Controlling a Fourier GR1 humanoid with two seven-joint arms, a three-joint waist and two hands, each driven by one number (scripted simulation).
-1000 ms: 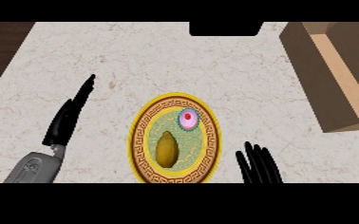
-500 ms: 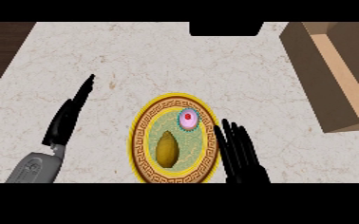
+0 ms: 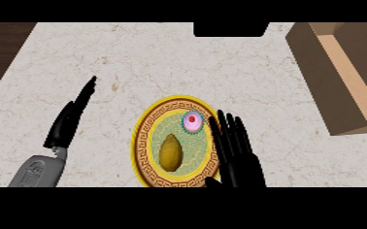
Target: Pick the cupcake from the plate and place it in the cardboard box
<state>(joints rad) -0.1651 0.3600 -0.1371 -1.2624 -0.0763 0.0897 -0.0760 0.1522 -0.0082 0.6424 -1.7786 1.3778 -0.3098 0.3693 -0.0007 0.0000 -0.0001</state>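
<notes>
Head view shows you the right hand [image 3: 237, 155], fingers straight, just right of the small pink-frosted cupcake [image 3: 192, 122] on the round yellow-rimmed patterned plate [image 3: 143, 131].

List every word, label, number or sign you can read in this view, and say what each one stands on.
None can be read. The plate carries only a patterned border, no letters. The cupcake, the yellow fruit, the cardboard box and the counter show no writing.

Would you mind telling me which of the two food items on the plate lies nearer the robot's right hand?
The cupcake, pink-topped at the plate's upper right, sits just beside the right hand's fingertips. The yellow-brown item lies farther left, mid-plate.
</notes>
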